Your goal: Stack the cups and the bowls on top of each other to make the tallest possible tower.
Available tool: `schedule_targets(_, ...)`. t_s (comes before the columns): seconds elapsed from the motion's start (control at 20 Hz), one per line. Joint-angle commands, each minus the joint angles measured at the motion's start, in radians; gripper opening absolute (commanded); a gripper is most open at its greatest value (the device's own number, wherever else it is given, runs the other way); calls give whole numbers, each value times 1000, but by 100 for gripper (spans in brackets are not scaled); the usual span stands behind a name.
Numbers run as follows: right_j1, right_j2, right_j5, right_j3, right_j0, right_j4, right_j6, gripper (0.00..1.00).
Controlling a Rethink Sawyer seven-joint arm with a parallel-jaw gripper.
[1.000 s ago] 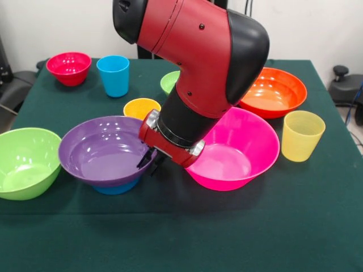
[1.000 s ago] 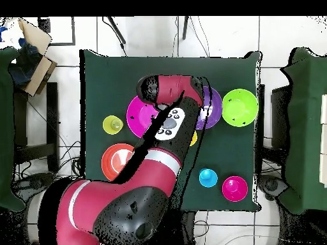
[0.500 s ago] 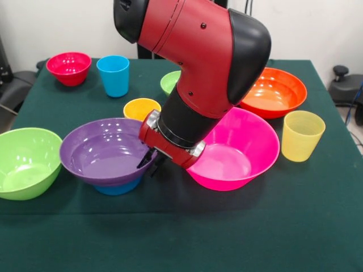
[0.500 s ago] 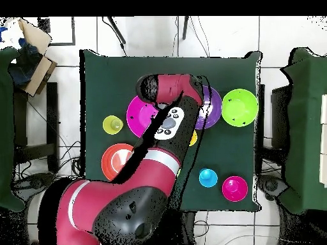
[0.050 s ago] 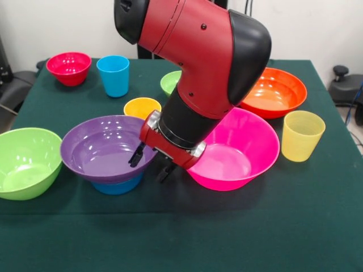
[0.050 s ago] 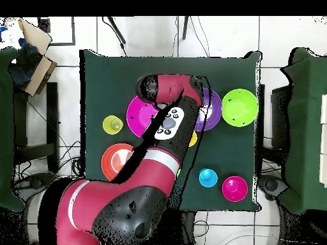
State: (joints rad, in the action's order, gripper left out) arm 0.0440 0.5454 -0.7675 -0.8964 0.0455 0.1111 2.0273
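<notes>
Bowls: seven on the green table point(image 5: 238, 226). Purple bowl point(image 5: 105, 148) sits nested on the mid blue bowl point(image 5: 117, 186), left of the big pink bowl point(image 5: 241, 148). Also big lime point(image 5: 25, 161), orange point(image 5: 274, 90), small red point(image 5: 68, 67), small green point(image 5: 169, 81). Cups: three, blue point(image 5: 113, 75), orange-yellow point(image 5: 140, 107), pale yellow point(image 5: 302, 135). Gripper point(image 5: 151, 164) jaws apart, straddling the purple rim.

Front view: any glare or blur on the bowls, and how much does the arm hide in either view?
Front view: soft highlights on the purple bowl and pink bowl, no blur; the open gripper reads clearly, one finger inside the purple bowl's rim and one outside. Overhead view: the arm covers the gripper and much of the table's middle.
</notes>
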Motion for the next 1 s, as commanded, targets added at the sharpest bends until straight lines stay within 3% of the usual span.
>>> schedule_targets(0.05,7,-104,-41,28,12,35,143,100)
schedule_targets(0.4,44,-120,-9,-10,15,41,122,100)
schedule_targets(0.7,92,-70,-62,-24,41,18,109,100)
schedule_targets(1.0,127,-99,-51,-50,33,20,82,100)
